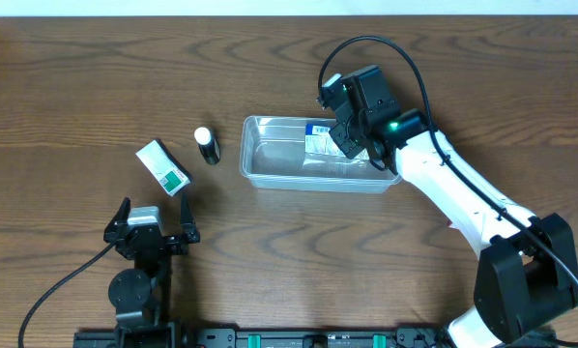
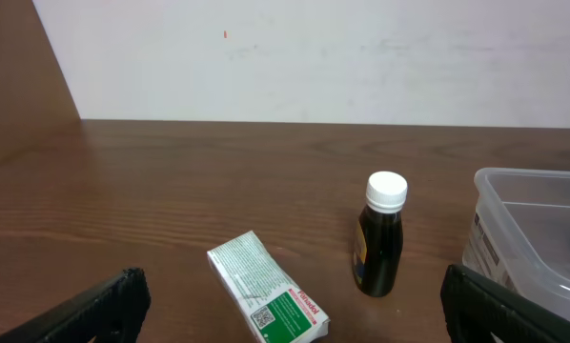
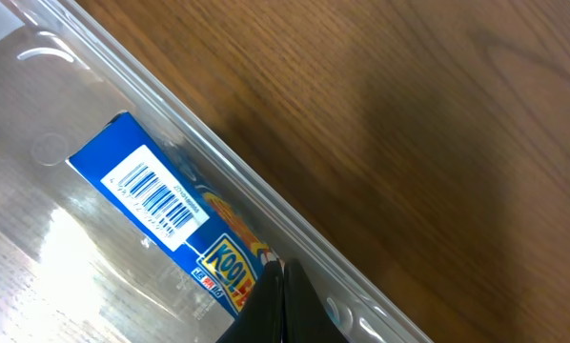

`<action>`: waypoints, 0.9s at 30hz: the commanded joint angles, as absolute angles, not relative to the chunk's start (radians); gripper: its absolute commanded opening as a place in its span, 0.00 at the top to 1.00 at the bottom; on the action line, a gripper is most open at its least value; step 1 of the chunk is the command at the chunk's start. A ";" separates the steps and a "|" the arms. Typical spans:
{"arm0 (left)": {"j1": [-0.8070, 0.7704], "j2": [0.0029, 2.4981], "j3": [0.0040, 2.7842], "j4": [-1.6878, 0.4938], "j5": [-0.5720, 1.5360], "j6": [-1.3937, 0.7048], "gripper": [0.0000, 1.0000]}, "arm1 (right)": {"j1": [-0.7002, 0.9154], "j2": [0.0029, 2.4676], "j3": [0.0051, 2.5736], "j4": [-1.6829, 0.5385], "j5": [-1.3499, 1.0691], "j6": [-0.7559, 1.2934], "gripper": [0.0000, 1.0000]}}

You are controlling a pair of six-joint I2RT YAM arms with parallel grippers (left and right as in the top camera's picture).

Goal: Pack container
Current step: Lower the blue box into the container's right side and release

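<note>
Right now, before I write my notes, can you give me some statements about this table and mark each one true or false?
1. The blue-and-white carton lies inside the container. True.
2. The bottle with the white cap lies on its side. False: it stands upright on the table, outside the container.
3. The green-and-white box is already packed in the container. False: it lies on the table beside the bottle.
4. The jaws of the left gripper are open and hold nothing. True.
</note>
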State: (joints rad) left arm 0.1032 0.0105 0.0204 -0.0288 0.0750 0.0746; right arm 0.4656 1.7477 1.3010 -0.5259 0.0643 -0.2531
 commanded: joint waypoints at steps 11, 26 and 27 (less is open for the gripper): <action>0.108 0.005 0.004 -0.063 0.086 0.066 0.02 | 0.445 1.753 1.306 -0.524 0.079 -0.240 0.99; 0.108 0.005 0.004 -0.063 0.086 0.066 0.02 | 0.443 1.753 1.254 -0.527 0.071 -0.253 0.99; 0.108 0.005 0.004 -0.063 0.086 0.066 0.02 | 0.443 1.753 1.252 -0.533 0.071 -0.261 0.99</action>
